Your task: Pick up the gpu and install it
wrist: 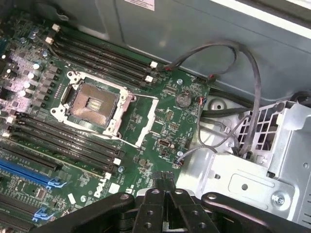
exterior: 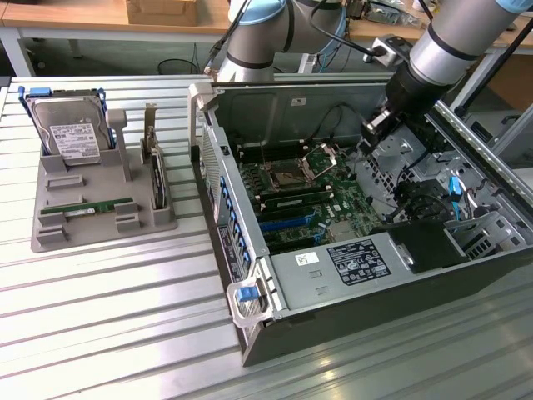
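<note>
Exterior view: ribbed metal table (exterior: 108, 317), wooden workbench (exterior: 83, 15) behind it.

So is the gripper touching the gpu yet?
Apart. In the exterior view the gpu lies in the grey holder on the exterior view's left, while the shut gripper hangs over the motherboard inside the open case.

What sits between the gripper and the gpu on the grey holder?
In the exterior view, between the gripper over the case and the gpu: the motherboard and the case's side wall.
</note>
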Controlling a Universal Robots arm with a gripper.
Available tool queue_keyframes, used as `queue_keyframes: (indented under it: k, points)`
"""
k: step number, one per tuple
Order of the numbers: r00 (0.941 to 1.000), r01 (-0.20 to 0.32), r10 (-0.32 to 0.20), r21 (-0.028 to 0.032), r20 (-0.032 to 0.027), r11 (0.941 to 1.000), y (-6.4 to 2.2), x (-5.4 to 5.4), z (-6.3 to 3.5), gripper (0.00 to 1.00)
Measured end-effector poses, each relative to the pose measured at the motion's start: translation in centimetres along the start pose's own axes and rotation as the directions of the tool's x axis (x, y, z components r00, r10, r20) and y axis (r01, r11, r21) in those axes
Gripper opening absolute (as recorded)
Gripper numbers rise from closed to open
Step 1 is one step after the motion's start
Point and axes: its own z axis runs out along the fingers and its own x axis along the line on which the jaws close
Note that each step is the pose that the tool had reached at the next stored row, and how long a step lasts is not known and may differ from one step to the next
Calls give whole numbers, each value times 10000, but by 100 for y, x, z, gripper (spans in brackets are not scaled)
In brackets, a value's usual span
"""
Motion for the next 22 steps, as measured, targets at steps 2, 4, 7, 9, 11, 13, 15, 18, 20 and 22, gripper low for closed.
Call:
queue_keyframes:
  k: [2,4,7,9,11,13,15,18,20,22]
  points:
    - [9993,-370,370,9,63,9993,0,0,0,11]
    - [9974,-709,708,15,122,9975,0,0,1,11]
    - [9923,-1220,1219,20,210,9925,0,0,1,11]
    - [9883,-1507,1506,22,260,9886,0,0,2,11]
    - [9839,-1764,1763,20,305,9843,0,0,2,11]
    - [9796,-1983,1982,19,344,9801,-1,0,2,11]
    - [9745,-2214,2212,16,385,9752,-1,0,3,11]
    - [9632,-2651,2647,9,463,9642,-1,0,4,11]
    - [9541,-2953,2949,1,517,9554,-1,0,4,11]
    - [9481,-3135,3131,-3,549,9496,-1,0,4,11]
